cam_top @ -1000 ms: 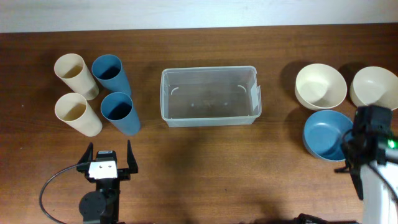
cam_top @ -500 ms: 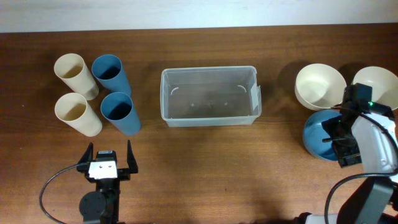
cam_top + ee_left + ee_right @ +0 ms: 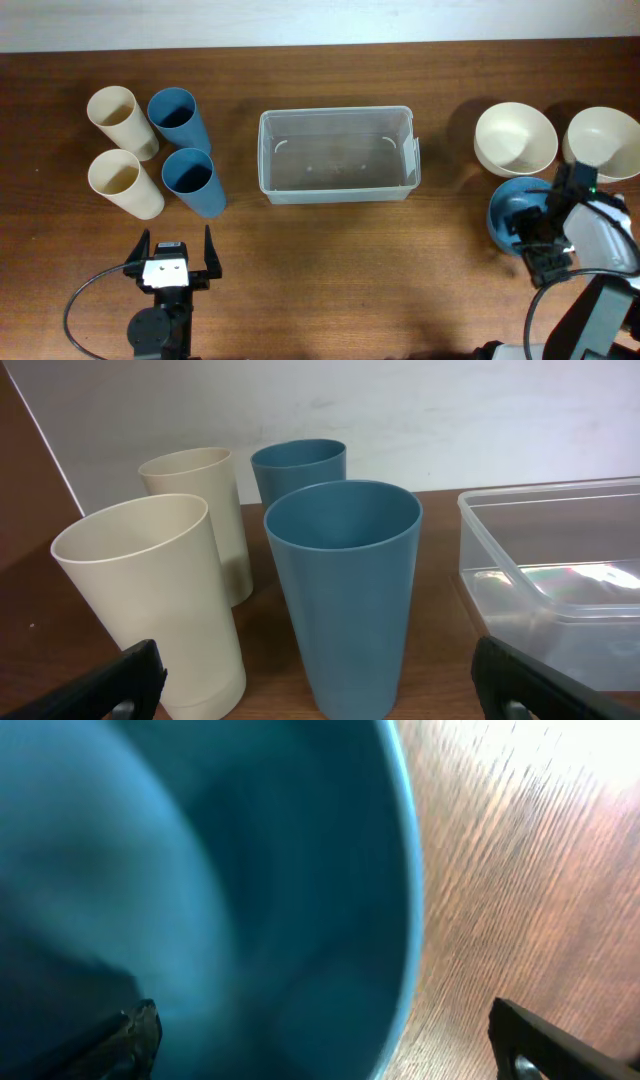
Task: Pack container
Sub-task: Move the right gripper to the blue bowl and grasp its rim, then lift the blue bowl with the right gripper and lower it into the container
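The dark wood tabletop [image 3: 320, 290] ran up to a pale wall along its far edge. The container [image 3: 335, 165] sat empty mid-tabletop, toward that far edge. My right hand [image 3: 325, 1045] was released near the right edge, jaws spread astride the rim of the blue bowl [image 3: 512, 205], with one finger inside and one over bare wood. My worry was that a thin-rim pinch could let the bowl swing or slip on the lift, or nudge the cream bowl [image 3: 515, 138] just beyond it. The left hand [image 3: 175, 250], spread wide and holding nothing, sat by the near edge in front of the cups [image 3: 190, 178].

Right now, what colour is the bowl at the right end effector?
The bowl is blue; the overhead view shows it best.
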Controlling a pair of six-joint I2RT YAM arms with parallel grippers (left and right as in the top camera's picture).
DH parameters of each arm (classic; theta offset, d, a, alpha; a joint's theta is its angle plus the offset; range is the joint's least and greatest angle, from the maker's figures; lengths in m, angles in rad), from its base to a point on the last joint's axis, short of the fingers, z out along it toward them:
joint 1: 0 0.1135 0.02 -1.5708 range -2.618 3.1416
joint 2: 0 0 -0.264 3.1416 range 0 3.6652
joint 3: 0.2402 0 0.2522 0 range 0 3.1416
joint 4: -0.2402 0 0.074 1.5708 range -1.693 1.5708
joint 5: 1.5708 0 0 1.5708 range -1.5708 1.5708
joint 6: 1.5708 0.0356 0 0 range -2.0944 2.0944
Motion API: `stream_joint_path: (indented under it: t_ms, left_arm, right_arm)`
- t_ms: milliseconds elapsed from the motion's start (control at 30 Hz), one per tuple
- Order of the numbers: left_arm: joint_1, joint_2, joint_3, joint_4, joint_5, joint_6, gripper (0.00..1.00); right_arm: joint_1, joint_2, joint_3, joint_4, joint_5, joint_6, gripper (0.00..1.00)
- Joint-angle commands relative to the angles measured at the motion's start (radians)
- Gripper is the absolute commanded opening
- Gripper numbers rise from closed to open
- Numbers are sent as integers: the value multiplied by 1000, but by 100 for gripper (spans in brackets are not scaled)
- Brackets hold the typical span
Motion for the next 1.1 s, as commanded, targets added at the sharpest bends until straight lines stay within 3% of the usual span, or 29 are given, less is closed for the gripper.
stream_joint_path:
  t_ms: [0,167,233,300,433,567,600,633,900,1067]
  left_arm:
    - [-3,-6,-2,-6,14,19,100]
    - [-3,-6,-2,-6,14,19,100]
    - [-3,-6,-2,-6,14,19,100]
    - [-3,-6,-2,-6,14,19,100]
    - [-3,-6,-2,-6,14,19,100]
    - [-3,-6,-2,-6,14,19,100]
    - [-3,-6,-2,-6,14,19,100]
    - [-3,-6,-2,-6,14,19,100]
    - [-3,-6,-2,-6,14,19,100]
    - [-3,-6,-2,-6,14,19,100]
  right_arm:
    - [-15,-7,-34,19,-6,-19,99]
    - [-15,-6,-34,63,-3,-40,98]
    - [-15,-6,-34,80,-3,-41,90]
    - [-15,-6,-34,101,6,-40,79]
    - [-15,-6,-34,132,20,-40,43]
    - [-15,-6,-34,135,19,-40,28]
    - [-15,-7,-33,128,18,-40,11]
    - [-15,-7,-32,118,18,-40,4]
    - [-15,-21,26,-64,17,-55,4]
    - [-14,-75,96,-112,-125,-222,4]
